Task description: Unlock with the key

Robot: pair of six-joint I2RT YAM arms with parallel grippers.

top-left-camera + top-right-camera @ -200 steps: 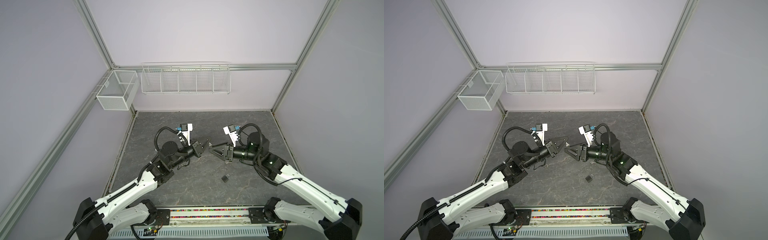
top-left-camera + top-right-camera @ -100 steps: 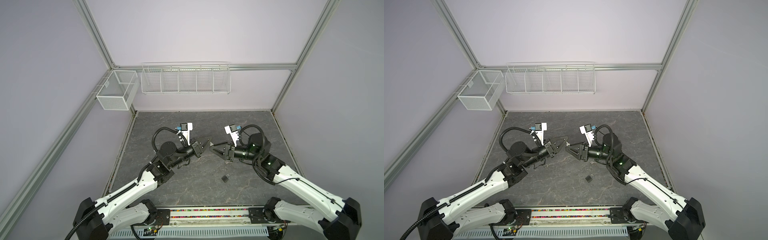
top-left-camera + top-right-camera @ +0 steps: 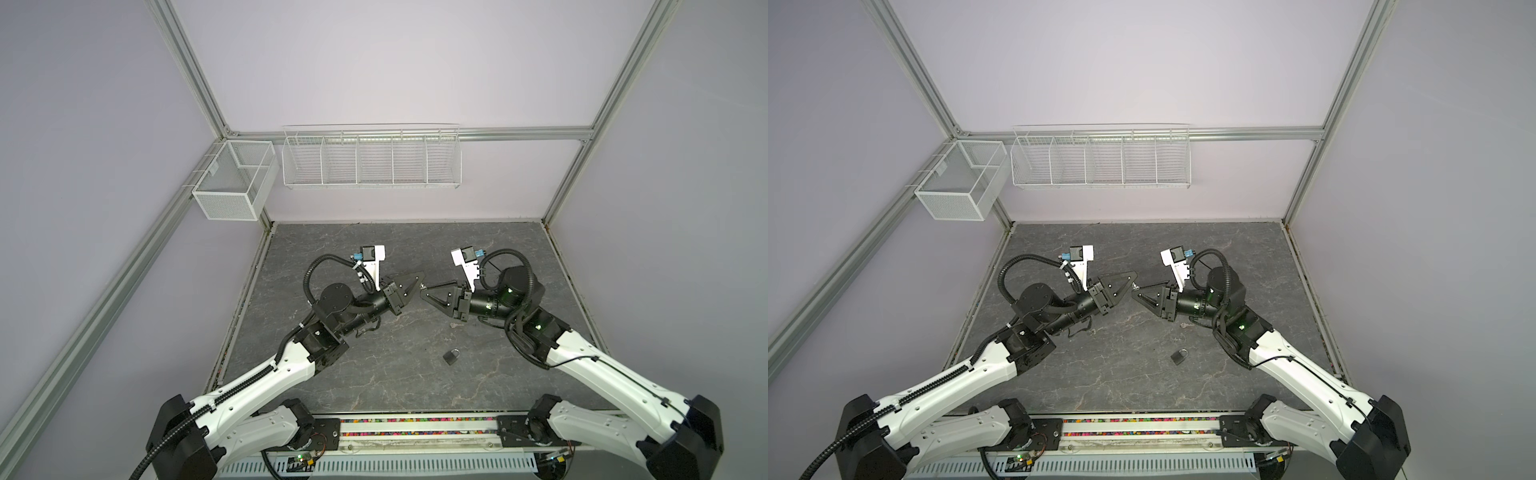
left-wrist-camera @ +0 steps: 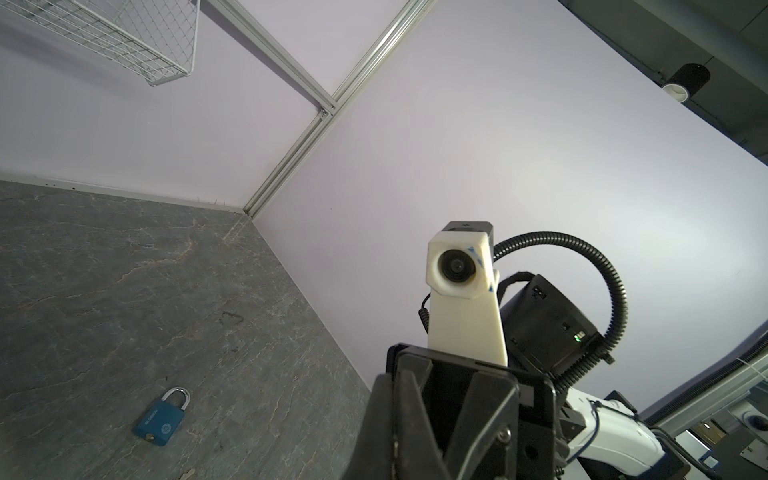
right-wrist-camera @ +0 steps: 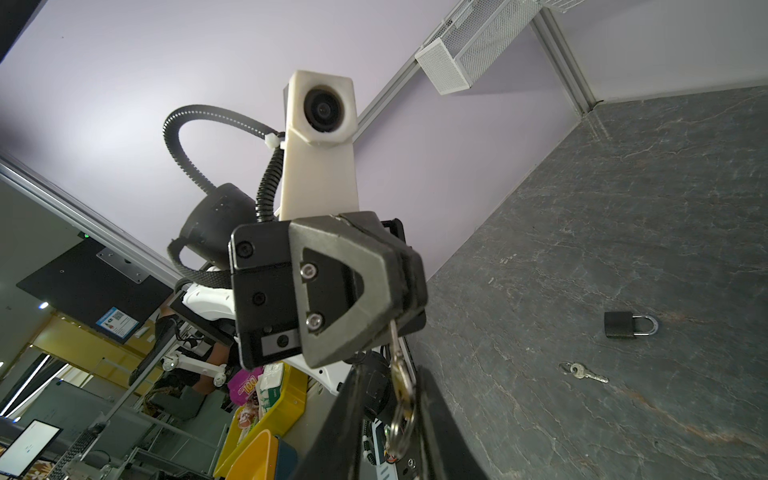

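Observation:
Both arms meet in mid-air over the table's middle. My left gripper [image 3: 417,283] [image 5: 392,318] is shut on a small key [image 5: 397,361]. The key's head and ring [image 5: 401,419] hang out of its tip. My right gripper [image 3: 424,290] [image 5: 388,386] faces it tip to tip. Its jaws stand narrowly apart around the key's head and ring, with a gap still showing on one side. The dark blue padlock [image 3: 451,356] [image 4: 162,417] [image 5: 627,325] lies flat on the table below the right arm, shackle closed. In the left wrist view my left gripper [image 4: 395,453] shows pressed shut.
A second key on a ring [image 5: 584,372] [image 3: 455,325] lies on the table near the padlock. A white wire basket [image 3: 370,160] hangs on the back wall and a mesh box [image 3: 232,183] on the left wall. The grey stone table [image 3: 374,386] ends at walls on three sides.
My right gripper has stayed at the left gripper's tip, with its jaws around the key. The left gripper has stayed shut on the key, almost still.

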